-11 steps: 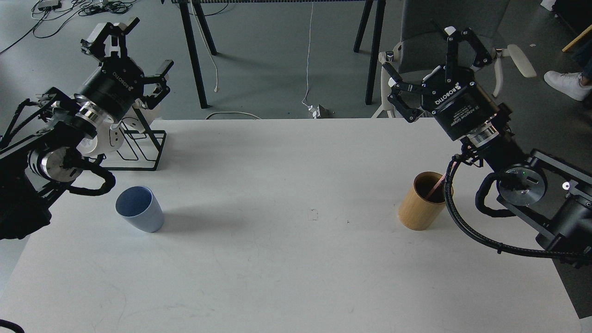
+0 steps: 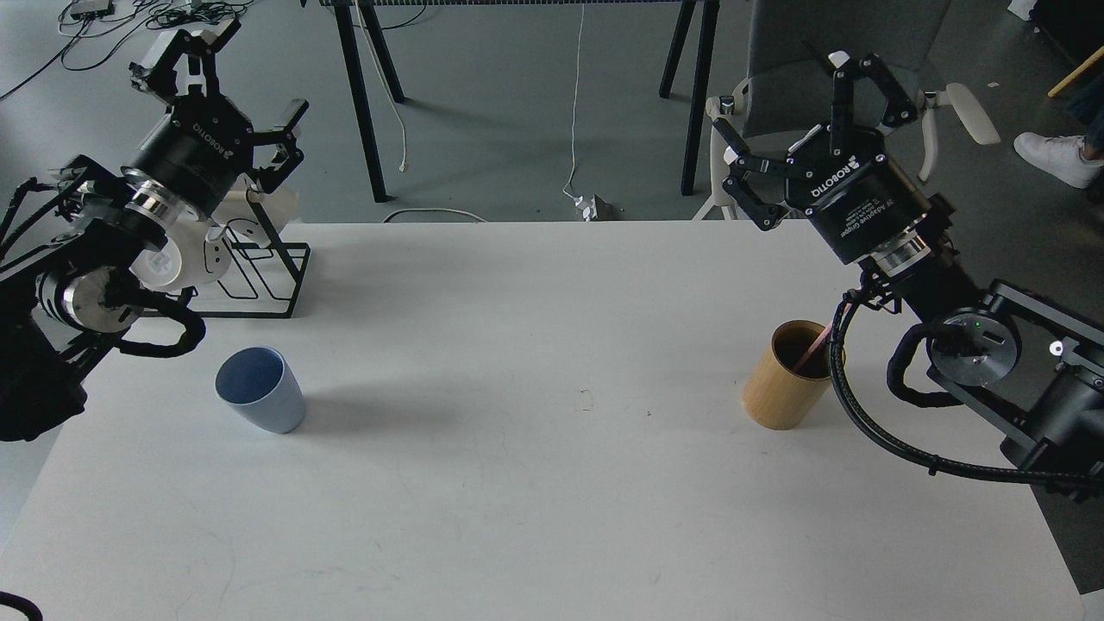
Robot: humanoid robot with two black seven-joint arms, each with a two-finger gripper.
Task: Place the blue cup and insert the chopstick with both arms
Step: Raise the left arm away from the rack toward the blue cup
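Observation:
The pale blue cup stands upright on the white table at the left. A thin pink-red chopstick leans inside the tan bamboo holder at the right, mostly hidden behind my right arm's cable. My left gripper is open and empty, raised above the table's far left corner, well behind the cup. My right gripper is open and empty, raised behind the holder at the far right.
A black wire rack with white mugs stands at the table's far left, under my left arm. Black table legs, a grey chair and floor cables lie beyond the far edge.

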